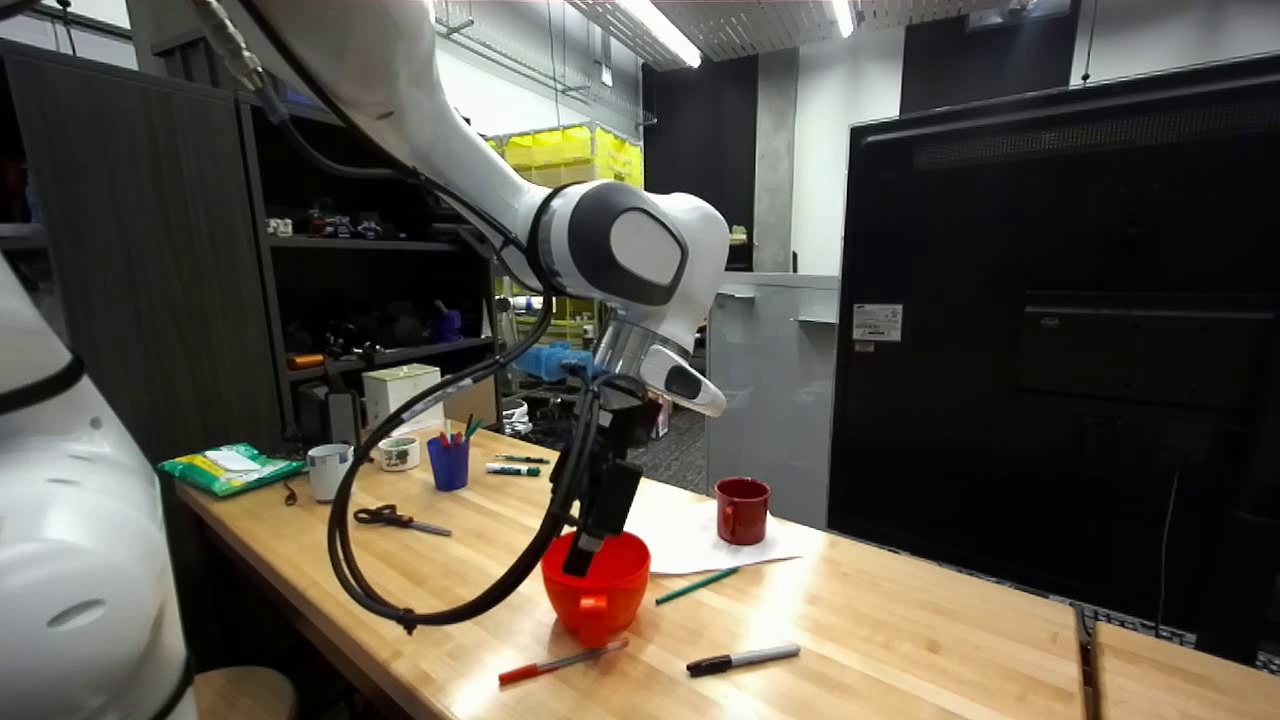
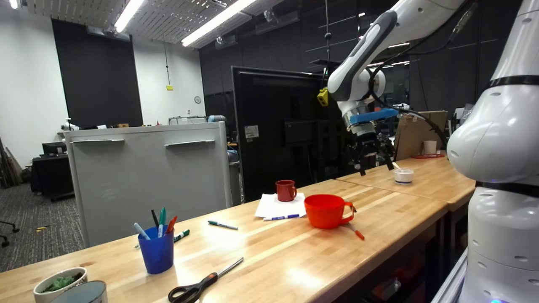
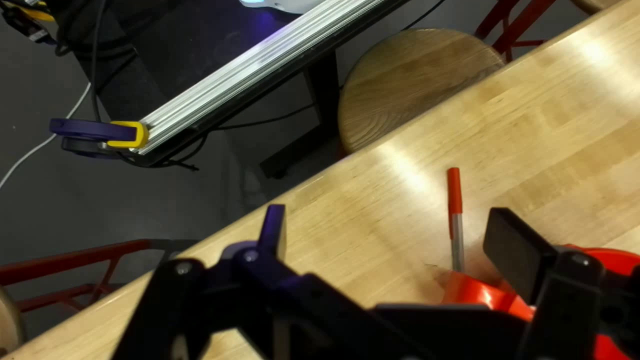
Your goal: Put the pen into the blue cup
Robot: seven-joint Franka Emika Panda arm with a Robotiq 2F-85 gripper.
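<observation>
The pen (image 1: 742, 660), with a black cap and grey body, lies on the table in front of the red bowl in an exterior view. It does not show in the wrist view. The blue cup (image 1: 449, 465) stands upright farther along the table and holds several pens; it also shows in an exterior view (image 2: 157, 252). My gripper (image 1: 583, 555) is over the table near the red bowl, apart from pen and cup. In an exterior view (image 2: 376, 169) its fingers point down above the tabletop. In the wrist view (image 3: 387, 230) the fingers are wide apart with nothing held between them.
The red bowl (image 1: 597, 600) stands close to the gripper, with a red pen (image 1: 562, 662) beside its handle. A green pen (image 1: 697, 586), white paper (image 1: 670, 530), a dark red cup (image 1: 742, 512), scissors (image 1: 400, 518) and a white cup (image 1: 329, 472) are on the table.
</observation>
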